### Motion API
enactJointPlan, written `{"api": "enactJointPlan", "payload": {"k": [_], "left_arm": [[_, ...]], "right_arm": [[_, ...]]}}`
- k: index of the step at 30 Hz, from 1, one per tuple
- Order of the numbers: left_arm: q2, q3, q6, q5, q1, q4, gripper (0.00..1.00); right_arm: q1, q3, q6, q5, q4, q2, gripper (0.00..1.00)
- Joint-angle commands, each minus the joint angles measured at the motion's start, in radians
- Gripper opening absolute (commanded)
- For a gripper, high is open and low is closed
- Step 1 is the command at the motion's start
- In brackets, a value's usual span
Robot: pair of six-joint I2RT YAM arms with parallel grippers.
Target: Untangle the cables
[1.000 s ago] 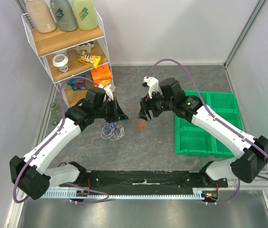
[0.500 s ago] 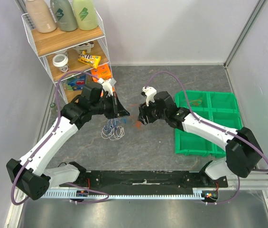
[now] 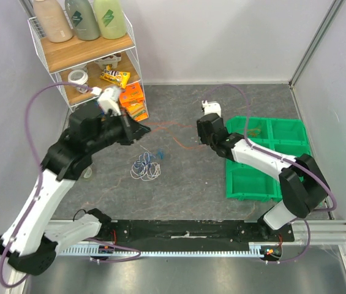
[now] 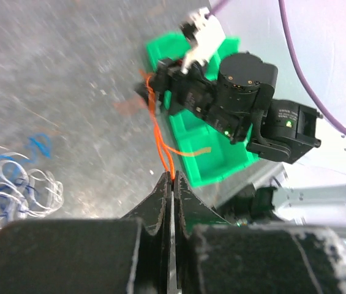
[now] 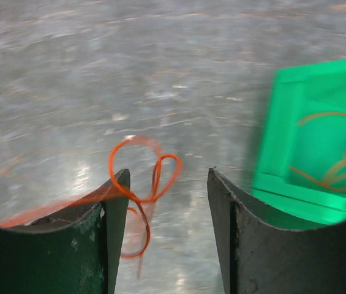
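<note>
As orange cable [image 5: 137, 196] blurs, right jaws apart

The stretched cable [image 4: 159, 141] is orange-red, the bundle [image 3: 145, 166] white and blue, the bin [image 3: 250, 181] green.

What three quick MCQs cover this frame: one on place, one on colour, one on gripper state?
1. The white-and-blue bundle lies:
A) on the table between the arms
B) draped over an arm
C) hanging off the table's edge

2. The wire pinched in the left gripper is:
A) blue
B) orange
C) white

3. The right gripper is:
A) open
B) shut flat
C) out of every view

Answers:
1 A, the top view shows it lying on the tabletop.
2 B, the left wrist view shows an orange strand at the closed tips.
3 A, the right wrist view shows a clear gap between its fingers.
</note>
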State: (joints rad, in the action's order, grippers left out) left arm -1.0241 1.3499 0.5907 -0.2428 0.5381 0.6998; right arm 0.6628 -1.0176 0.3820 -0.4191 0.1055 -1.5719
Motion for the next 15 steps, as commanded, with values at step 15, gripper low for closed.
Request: {"api": "enactJointPlan", "payload": {"k": [15], "left_arm": [[0.053, 0.221, -0.191, 0.202, -0.004, 0.101, 0.02]], "right_arm": [[-0.2, -0.133, -0.022, 0.388, 0.074, 0.062, 0.56]]}}
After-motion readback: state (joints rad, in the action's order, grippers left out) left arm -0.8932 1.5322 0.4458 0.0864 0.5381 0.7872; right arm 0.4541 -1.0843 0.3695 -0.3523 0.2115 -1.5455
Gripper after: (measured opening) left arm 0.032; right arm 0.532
